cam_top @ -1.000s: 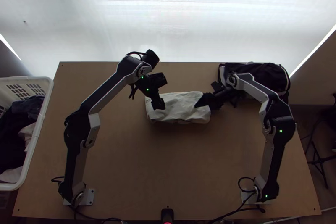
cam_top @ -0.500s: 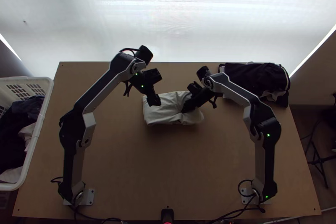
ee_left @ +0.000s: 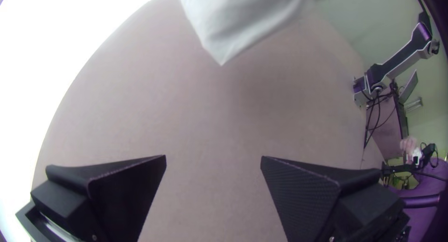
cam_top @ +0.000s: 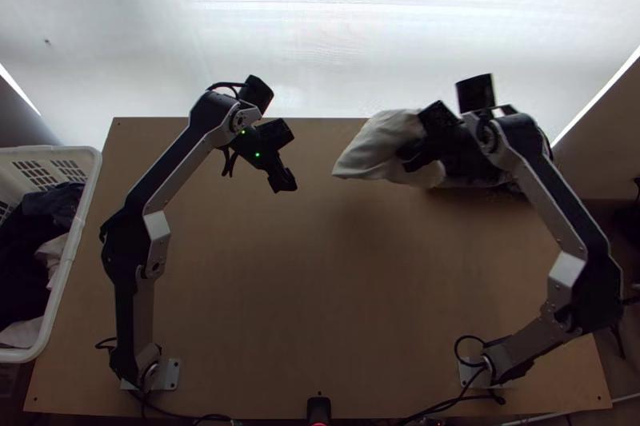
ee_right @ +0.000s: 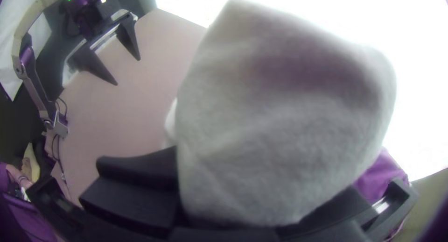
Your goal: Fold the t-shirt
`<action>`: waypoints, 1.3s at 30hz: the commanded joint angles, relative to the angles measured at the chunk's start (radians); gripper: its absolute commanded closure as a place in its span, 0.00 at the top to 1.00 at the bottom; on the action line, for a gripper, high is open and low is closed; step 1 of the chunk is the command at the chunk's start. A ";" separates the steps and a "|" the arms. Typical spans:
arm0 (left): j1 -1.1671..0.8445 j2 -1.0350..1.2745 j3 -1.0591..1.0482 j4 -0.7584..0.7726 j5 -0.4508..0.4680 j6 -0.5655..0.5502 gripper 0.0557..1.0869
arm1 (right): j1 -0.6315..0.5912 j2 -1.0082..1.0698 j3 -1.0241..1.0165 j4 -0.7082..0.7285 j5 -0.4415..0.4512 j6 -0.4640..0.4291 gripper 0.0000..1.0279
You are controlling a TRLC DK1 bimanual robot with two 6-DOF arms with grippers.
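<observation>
In the top view my right gripper (cam_top: pixel 410 156) is at the table's far side, right of centre, shut on the folded white t-shirt (cam_top: pixel 374 148), a compact bundle. The right wrist view has the t-shirt (ee_right: pixel 284 116) bulging up between the fingers of my right gripper (ee_right: pixel 233 195). Left of the bundle, apart from it, my left gripper (cam_top: pixel 285 186) holds nothing. In the left wrist view my left gripper (ee_left: pixel 213 159) stands open over bare table, and a corner of the t-shirt (ee_left: pixel 242 22) hangs farther off.
Dark clothes (cam_top: pixel 504 178) lie at the far right corner, partly under the right arm. A white basket (cam_top: pixel 74 250) of clothes stands beyond the left edge. Bare wooden table (cam_top: pixel 320 290) spreads between the arms.
My right gripper first moved left over the t-shirt, then went back to the right and away with the bundle, now off its former spot. My left gripper has drawn slightly left.
</observation>
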 commanded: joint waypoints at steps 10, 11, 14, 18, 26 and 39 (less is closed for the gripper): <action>0.008 -0.004 -0.032 0.000 0.012 -0.006 0.96 | -0.507 0.050 0.259 -0.114 -0.348 -0.361 0.03; 0.008 -0.004 -0.036 0.000 0.012 -0.006 0.96 | -0.533 0.082 0.306 -0.161 -0.369 -0.387 0.03; 0.009 -0.005 -0.039 0.000 0.012 -0.006 0.96 | -0.595 0.182 0.438 -0.320 -0.440 -0.495 0.03; 0.012 -0.007 -0.041 -0.002 0.011 -0.003 0.96 | -0.649 0.321 0.619 -0.565 -0.486 -0.676 0.03; 0.014 -0.012 -0.055 -0.008 0.011 -0.003 0.96 | -0.679 0.455 0.670 -0.737 -0.495 -0.906 0.03; -0.003 -0.015 -0.064 0.006 0.001 -0.023 0.96 | -0.658 0.524 0.710 -0.728 -0.498 -0.946 0.03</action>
